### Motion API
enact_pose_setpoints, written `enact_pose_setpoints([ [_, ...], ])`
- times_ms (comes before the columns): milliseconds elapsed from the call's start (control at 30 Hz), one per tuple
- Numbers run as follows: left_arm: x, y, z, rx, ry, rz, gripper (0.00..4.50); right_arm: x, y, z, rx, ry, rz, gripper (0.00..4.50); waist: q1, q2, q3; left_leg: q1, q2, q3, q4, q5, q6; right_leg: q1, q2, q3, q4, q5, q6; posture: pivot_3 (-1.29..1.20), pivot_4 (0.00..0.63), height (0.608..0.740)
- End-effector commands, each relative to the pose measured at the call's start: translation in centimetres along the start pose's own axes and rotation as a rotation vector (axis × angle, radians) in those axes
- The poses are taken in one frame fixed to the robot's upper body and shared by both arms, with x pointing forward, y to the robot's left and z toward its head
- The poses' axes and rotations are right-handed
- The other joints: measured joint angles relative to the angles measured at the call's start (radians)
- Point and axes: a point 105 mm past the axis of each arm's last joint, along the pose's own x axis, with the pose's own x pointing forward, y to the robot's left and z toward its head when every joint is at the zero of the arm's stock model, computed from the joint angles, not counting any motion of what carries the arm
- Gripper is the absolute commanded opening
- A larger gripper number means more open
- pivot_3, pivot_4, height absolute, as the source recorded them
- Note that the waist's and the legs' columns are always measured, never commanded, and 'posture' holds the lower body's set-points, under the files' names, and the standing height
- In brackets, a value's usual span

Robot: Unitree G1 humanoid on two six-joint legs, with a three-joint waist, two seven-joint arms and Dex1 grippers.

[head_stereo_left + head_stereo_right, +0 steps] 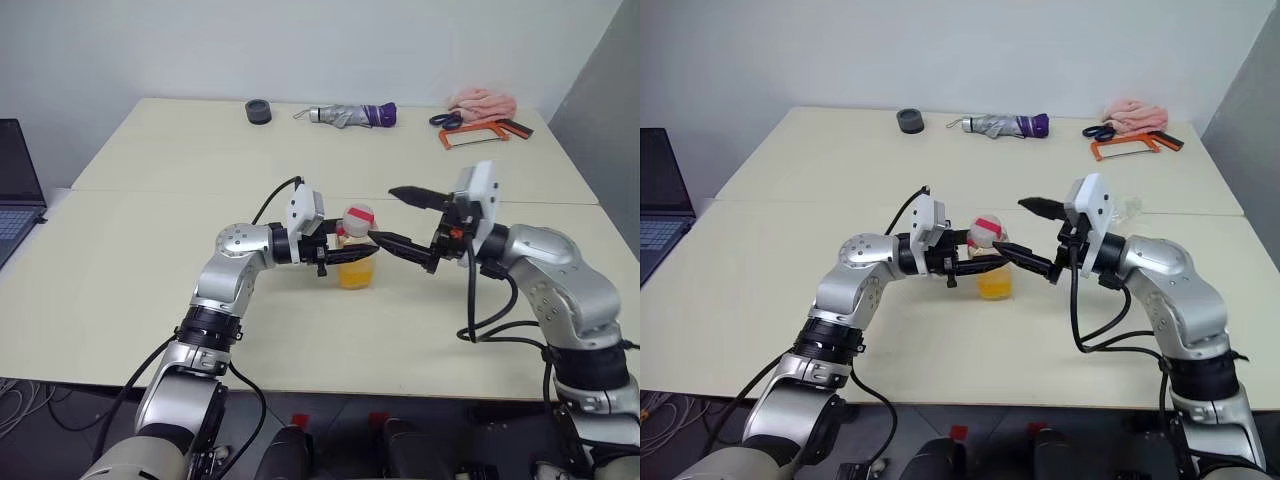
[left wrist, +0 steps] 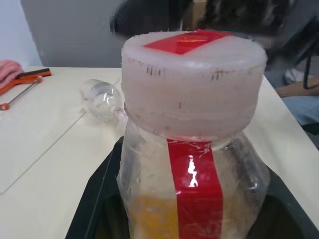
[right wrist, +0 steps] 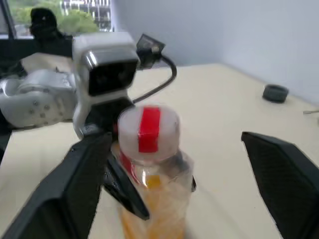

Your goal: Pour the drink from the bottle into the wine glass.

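— Centre of the tabletop (image 1: 790,330)?
— Left tool (image 1: 975,262) clamped on the bottle (image 1: 992,262), reaching in from the left, level. White cap with red band still on; orange drink (image 1: 996,287) low in the bottle.
— Right tool (image 1: 1032,238)?
— Spread wide, one finger near the cap, the other higher, holding nothing.
— Wine glass (image 1: 1127,207)?
— Glimpsed behind the right wrist, clear, hard to say more.
— Far edge?
— Dark round ring (image 1: 909,121), folded grey-and-purple umbrella (image 1: 1000,125), scissors (image 1: 1101,131), orange hacksaw (image 1: 1127,146), pink cloth (image 1: 1137,115). Laptop (image 1: 662,200) off to the left.
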Motion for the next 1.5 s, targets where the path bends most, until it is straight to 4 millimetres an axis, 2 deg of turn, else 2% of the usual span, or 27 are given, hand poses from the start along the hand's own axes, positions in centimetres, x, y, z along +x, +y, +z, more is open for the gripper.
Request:
enact_pose_setpoints([
  [33,0.4,0.9,1.8,0.055,-0.047,0.024,1.87,0.1,2.3,0.8,0.035,-0.033,-0.063,4.32,0.000,0.000,0.000,0.000,0.000,0.000,0.000,0.000,0.000,0.000,0.000,0.000,0.000,0.000,0.000,0.00,0.150,0.740],
  [67,0.5,1.0,1.7,0.055,-0.046,0.027,1.87,0.3,2.8,0.7,0.044,-0.037,-0.087,4.32,-0.002,0.000,0.000,0.000,0.000,0.000,0.000,0.000,0.000,0.000,0.001,0.000,0.000,0.000,0.000,0.00,0.150,0.740],
  [233,0.8,1.1,1.4,0.065,-0.034,0.022,1.87,1.8,1.9,-0.2,0.013,-0.019,-0.323,4.32,-0.004,0.000,0.000,0.000,-0.001,0.001,0.000,0.000,0.000,-0.001,0.003,0.001,0.001,0.000,0.000,0.00,0.150,0.740],
  [400,0.9,1.3,1.2,0.080,-0.023,0.019,1.87,2.5,1.2,-0.2,-0.022,-0.031,-0.399,4.32,-0.004,0.000,0.000,0.000,-0.001,0.001,0.000,0.000,0.000,-0.001,0.004,0.002,0.001,0.000,0.000,0.00,0.150,0.740],
  [867,0.4,1.4,0.9,0.093,-0.012,0.039,1.86,3.8,1.7,-1.6,0.020,0.014,-0.335,4.32,-0.004,0.000,0.000,0.000,-0.001,0.001,0.000,0.000,0.000,-0.001,0.004,0.001,0.001,0.000,0.000,0.00,0.150,0.740],
  [967,0.4,1.4,1.0,0.095,-0.013,0.042,1.86,3.9,1.4,-1.3,0.027,-0.016,-0.353,3.74,-0.004,0.000,0.000,0.000,-0.001,0.002,0.000,0.000,0.000,-0.001,0.004,0.001,0.001,0.000,0.000,0.00,0.150,0.740],
  [1100,0.3,1.4,1.0,0.095,-0.013,0.043,1.86,3.9,1.5,-1.1,0.031,-0.037,-0.345,2.38,-0.004,0.000,0.000,0.000,-0.001,0.001,0.000,0.000,0.000,-0.002,0.004,0.001,0.001,0.000,0.000,0.00,0.150,0.740],
  [1400,0.3,1.3,1.0,0.089,-0.014,0.040,1.85,4.4,1.9,-1.2,0.046,-0.057,-0.323,2.37,-0.004,0.000,0.000,0.000,-0.001,0.001,0.000,0.000,0.000,-0.002,0.004,0.001,0.001,0.000,0.000,0.00,0.150,0.740],
  [1500,0.2,1.1,1.0,0.081,-0.016,0.029,1.85,4.5,2.1,-1.2,0.048,-0.070,-0.285,1.95,-0.004,0.000,0.000,0.000,-0.001,0.002,0.000,0.000,0.000,-0.002,0.004,0.001,0.001,0.000,0.000,0.00,0.150,0.740],
])
